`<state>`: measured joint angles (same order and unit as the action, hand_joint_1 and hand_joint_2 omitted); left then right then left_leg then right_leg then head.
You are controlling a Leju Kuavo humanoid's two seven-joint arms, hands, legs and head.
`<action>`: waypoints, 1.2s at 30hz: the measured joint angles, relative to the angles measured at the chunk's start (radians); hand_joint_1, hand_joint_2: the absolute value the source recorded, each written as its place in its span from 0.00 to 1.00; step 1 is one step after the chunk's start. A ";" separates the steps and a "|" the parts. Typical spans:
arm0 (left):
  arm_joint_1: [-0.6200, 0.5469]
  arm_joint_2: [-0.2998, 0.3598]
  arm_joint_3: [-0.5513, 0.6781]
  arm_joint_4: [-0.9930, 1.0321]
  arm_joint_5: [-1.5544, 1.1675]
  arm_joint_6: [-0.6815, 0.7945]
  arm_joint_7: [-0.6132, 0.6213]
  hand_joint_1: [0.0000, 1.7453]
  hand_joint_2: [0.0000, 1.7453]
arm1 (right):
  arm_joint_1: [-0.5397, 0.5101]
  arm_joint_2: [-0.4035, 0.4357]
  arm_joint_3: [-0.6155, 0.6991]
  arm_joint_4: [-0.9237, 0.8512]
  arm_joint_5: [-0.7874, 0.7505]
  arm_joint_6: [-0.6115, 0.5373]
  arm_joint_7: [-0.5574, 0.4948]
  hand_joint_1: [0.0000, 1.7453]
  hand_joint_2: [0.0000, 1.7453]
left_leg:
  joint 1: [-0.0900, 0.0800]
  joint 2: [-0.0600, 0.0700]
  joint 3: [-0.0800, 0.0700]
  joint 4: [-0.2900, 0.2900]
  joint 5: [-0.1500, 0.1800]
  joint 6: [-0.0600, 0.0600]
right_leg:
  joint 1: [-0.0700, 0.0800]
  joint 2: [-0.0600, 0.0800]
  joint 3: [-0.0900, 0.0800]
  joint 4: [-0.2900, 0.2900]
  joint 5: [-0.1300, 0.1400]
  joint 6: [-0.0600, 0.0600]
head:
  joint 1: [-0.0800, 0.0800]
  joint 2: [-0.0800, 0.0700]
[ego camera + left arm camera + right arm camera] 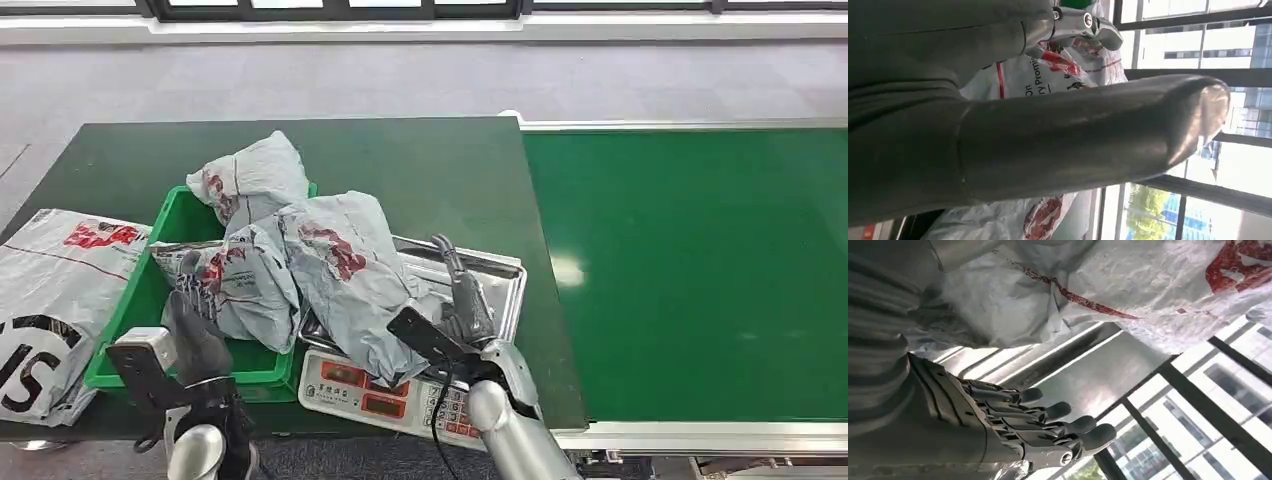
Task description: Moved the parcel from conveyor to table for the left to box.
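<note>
Two robot hands seen. Grey parcel [345,275] draped over scale tray [500,275] and green bin [140,300] rim, long axis running away from robot. Right robot hand [462,305] just beside parcel, fingers straight, empty. Left robot hand [195,335] nearer bin; grasp state cannot be told.

Grey parcel [345,275] with red print, bright green bin [150,290], dark green table [420,170], green conveyor [700,270]

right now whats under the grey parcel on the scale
The grey parcel lies on the scale's steel tray, overlapping the green bin's edge. Whatever sits beneath its middle is covered.
</note>
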<state>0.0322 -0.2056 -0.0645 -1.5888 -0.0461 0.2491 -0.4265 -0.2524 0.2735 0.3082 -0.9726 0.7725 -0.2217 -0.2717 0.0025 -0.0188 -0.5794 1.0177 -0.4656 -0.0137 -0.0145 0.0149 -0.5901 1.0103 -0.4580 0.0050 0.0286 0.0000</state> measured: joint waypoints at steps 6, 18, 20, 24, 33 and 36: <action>0.003 0.000 0.000 -0.022 -0.021 0.002 0.016 0.00 0.00 | 0.059 -0.022 0.015 -0.137 -0.027 0.047 0.082 0.00 1.00 | 0.000 0.000 -0.002 0.000 0.000 0.000 | 0.000 0.000 -0.002 0.000 0.000 0.000 | 0.000 0.000; 0.008 0.000 -0.010 -0.066 -0.068 -0.030 0.098 0.00 0.00 | 0.182 -0.083 0.034 -0.376 -0.033 0.060 0.161 0.00 1.00 | 0.000 0.000 -0.002 0.000 0.000 0.000 | 0.000 0.000 -0.002 0.000 0.000 0.000 | 0.000 0.000; 0.009 0.000 -0.014 -0.071 -0.073 -0.031 0.101 0.00 0.00 | 0.194 -0.089 0.034 -0.402 -0.033 0.058 0.163 0.00 1.00 | 0.000 0.000 -0.002 0.000 0.000 0.000 | 0.000 0.000 -0.002 0.000 0.000 0.000 | 0.000 0.000; 0.004 0.011 -0.041 -0.072 -0.186 -0.088 0.124 0.00 0.00 | 0.217 -0.095 0.034 -0.455 -0.048 0.006 0.084 0.00 1.00 | 0.000 0.000 -0.002 0.000 0.000 0.000 | 0.000 0.000 -0.002 0.000 0.000 0.000 | 0.000 0.000; -0.150 0.065 -0.202 0.072 -0.571 -0.153 0.129 0.00 1.00 | 0.272 -0.107 0.032 -0.610 -0.261 -0.133 -0.291 0.00 1.00 | 0.000 0.000 -0.002 0.000 0.000 0.000 | 0.000 0.000 -0.003 0.000 0.001 0.001 | 0.000 0.000; -0.212 0.081 -0.254 0.149 -0.628 -0.122 0.127 0.00 1.00 | 0.273 -0.108 0.032 -0.630 -0.272 -0.159 -0.313 0.00 1.00 | 0.000 -0.001 -0.002 0.000 0.000 0.000 | 0.000 -0.001 -0.002 0.000 0.001 0.001 | 0.000 0.000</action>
<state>-0.1801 -0.1243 -0.3186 -1.4400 -0.6745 0.1267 -0.2998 0.0205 0.1659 0.3399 -1.6022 0.5005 -0.3807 -0.5852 0.0022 -0.0194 -0.5810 1.0180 -0.4651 -0.0133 -0.0149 0.0143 -0.5925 1.0101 -0.4571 0.0060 0.0286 0.0000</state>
